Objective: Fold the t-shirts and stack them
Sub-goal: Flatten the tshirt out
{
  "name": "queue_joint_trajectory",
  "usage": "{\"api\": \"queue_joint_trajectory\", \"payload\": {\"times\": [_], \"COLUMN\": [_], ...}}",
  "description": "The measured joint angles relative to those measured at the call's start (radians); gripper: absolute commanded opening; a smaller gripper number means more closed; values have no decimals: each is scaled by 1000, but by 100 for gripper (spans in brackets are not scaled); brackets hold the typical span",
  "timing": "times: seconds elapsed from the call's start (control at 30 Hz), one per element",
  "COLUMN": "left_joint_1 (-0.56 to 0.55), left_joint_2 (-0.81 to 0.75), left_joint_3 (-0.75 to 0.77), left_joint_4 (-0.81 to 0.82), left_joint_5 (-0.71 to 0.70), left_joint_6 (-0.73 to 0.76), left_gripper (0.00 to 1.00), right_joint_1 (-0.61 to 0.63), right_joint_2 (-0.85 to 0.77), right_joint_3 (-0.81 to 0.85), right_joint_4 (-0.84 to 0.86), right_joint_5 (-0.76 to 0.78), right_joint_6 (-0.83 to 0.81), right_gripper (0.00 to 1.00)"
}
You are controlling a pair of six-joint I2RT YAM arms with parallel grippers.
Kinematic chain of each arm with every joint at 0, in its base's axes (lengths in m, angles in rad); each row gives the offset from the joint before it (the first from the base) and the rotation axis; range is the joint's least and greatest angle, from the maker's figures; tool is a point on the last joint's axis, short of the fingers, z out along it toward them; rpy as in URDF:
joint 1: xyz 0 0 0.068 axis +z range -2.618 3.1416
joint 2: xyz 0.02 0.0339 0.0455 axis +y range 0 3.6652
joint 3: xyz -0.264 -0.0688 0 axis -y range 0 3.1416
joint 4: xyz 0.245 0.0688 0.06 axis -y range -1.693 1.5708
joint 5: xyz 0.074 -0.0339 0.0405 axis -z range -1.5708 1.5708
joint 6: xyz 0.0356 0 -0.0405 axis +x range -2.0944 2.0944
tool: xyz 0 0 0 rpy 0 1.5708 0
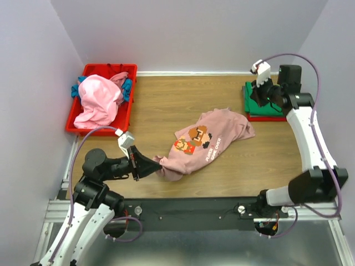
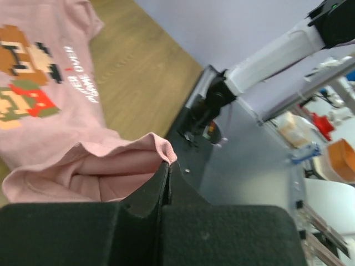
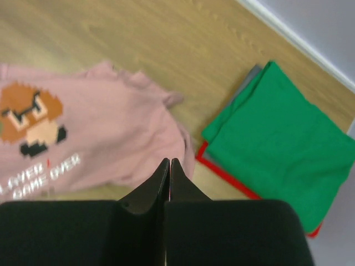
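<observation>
From above, the pink tee [image 1: 211,138] lies rumpled in the middle of the table [image 1: 161,102], print up. The left gripper [image 1: 159,163] is clamped on its near left corner, with the fingertips lost in the cloth. The right gripper [image 1: 257,94] hangs over the green tee [image 1: 260,108] at the far right and hides most of it. A red tee [image 1: 269,117] shows only as an edge beneath. From here that gripper's jaws are too small to make out. At the far left the bin [image 1: 100,68] holds a bright pink tee [image 1: 99,102], with blue cloth [image 1: 128,87] peeking out behind.

Left wrist: the black fingers [image 2: 144,194] pinch a fold of the pink tee's hem. The print is cut off at the left edge, and the background is blurred clutter.

Right wrist: the fingers [image 3: 147,188] are pressed together and hold nothing, just beside the pink tee's edge. The green tee lies folded on the red one, its far corner out of frame. The left edge cuts off the start of the white text.
</observation>
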Motion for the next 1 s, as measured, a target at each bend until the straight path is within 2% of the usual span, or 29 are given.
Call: {"api": "queue_joint_trajectory", "payload": {"times": [0.03,0.07,0.1,0.13,0.17,0.3,0.4,0.5,0.6,0.73,0.87,1.0], "left_joint_1": [0,0,-1,-3,-6,-23,-53,-72,-73,-73,-71,-72], "left_joint_2": [-27,-54,-76,-84,-88,-46,34,122,212,444,747,969], "left_joint_3": [-14,-22,-23,-23,-23,-8,57,158,208,213,246,320], "left_joint_4": [-1,-4,-5,-3,-1,-32,-102,-157,-146,-57,20,88], "left_joint_5": [20,41,62,76,94,135,130,49,-81,-259,-422,-509], "left_joint_6": [-23,-40,-52,-68,-73,-66,-18,46,87,124,156,187], "left_gripper": [15,39,45,59,65,68,69,69,69,71,72,72], "right_joint_1": [0,0,0,0,-1,-1,0,3,9,15,16,16], "right_joint_2": [-44,-101,-159,-201,-238,-217,-94,34,121,171,172,170], "right_joint_3": [-49,-99,-150,-195,-236,-306,-318,-299,-271,-226,-221,-243], "right_joint_4": [0,-1,0,5,6,5,2,-2,-5,4,35,88], "right_joint_5": [0,-3,-18,-34,-67,-224,-351,-441,-478,-441,-279,-95], "right_joint_6": [-12,-24,-35,-41,-47,-34,-15,10,38,89,150,200], "right_gripper": [17,26,29,32,33,37,39,41,50,53,54,54]}}
